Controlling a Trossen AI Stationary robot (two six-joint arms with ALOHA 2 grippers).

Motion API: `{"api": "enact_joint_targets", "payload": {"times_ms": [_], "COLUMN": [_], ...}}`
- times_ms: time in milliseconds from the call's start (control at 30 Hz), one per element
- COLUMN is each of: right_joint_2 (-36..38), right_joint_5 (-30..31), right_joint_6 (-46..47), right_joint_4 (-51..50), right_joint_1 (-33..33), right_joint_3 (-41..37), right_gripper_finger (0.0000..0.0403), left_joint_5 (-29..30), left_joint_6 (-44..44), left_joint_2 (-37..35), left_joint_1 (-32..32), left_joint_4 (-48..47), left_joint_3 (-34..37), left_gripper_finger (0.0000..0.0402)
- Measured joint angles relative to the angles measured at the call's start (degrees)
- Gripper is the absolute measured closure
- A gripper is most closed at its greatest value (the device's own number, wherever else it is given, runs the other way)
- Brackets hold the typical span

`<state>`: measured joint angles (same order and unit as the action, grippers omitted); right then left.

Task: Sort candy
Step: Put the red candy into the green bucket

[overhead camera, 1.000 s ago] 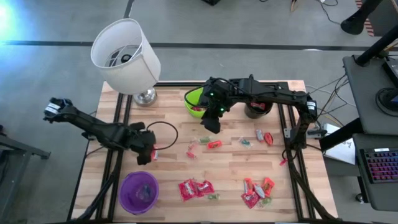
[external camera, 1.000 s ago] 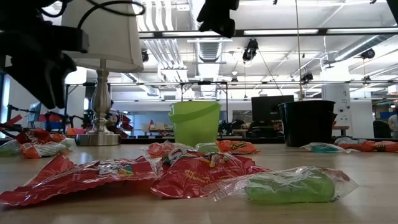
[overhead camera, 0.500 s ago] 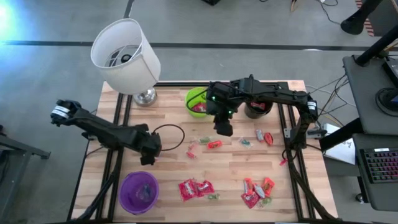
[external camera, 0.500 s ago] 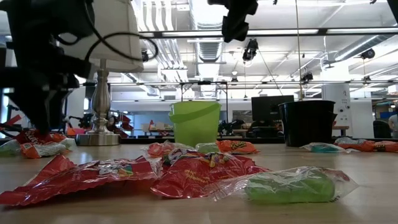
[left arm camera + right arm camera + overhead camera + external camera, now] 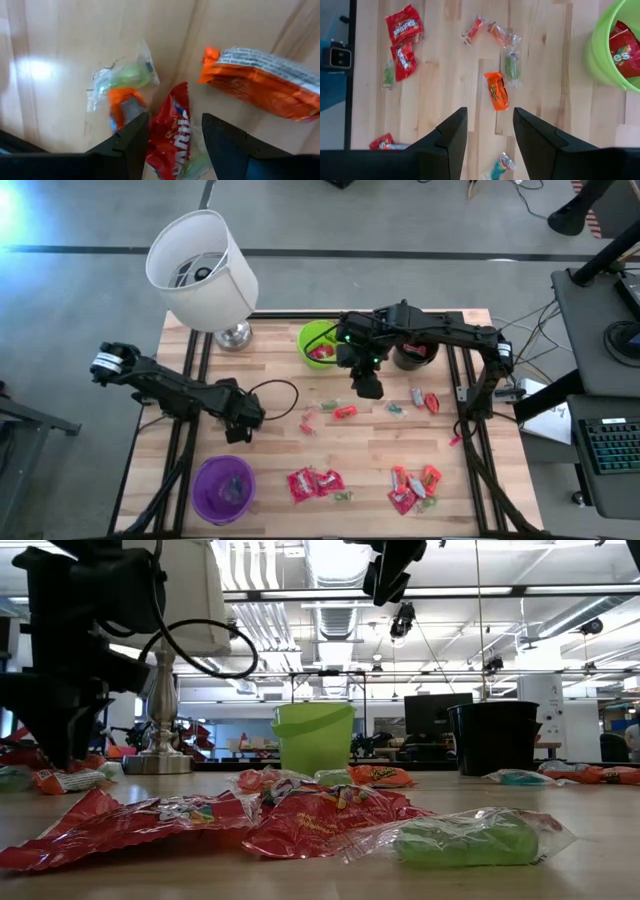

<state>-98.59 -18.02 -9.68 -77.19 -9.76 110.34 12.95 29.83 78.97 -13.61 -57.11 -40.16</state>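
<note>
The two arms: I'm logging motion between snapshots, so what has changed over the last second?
The right gripper shifted a little to the right beside the green cup, jaws open and empty. The left gripper slid toward the middle, down over a red packet. Candy, cups and lamp stayed put.

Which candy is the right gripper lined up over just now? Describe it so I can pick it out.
Start at the green cup at the back of the table. The right gripper, open, hangs beside it, above a loose row of small sweets. The target is the orange packet, lying flat; it is solid orange, while the sweet next to it is green in clear wrap.
</note>
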Motion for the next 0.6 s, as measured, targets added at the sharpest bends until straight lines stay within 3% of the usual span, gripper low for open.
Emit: {"api": "enact_joint_targets", "payload": {"times_ms": [200,333,600], "right_joint_2": [0.0,0.0,0.0], "right_joint_5": [0.0,0.0,-0.1], "right_joint_6": [-1.2,-1.6,-1.4], "right_joint_4": [-0.5,-0.5,-0.5], "right_joint_1": [0.0,0.0,0.0], "right_joint_3": [0.0,0.0,0.0], "right_gripper_finger": [0.0252,0.0252,0.0252], "left_joint_5": [4.4,-0.6,3.0], "left_joint_6": [0.5,-1.9,-2.9], "left_joint_2": [-0.4,-0.4,-0.4], "left_joint_1": [0.4,1.6,3.3], "left_joint_4": [-3.8,-3.9,-4.0], "left_joint_3": [-3.0,-2.9,-1.4], "left_gripper_finger": [0.0235,0.0235,0.0235]}}
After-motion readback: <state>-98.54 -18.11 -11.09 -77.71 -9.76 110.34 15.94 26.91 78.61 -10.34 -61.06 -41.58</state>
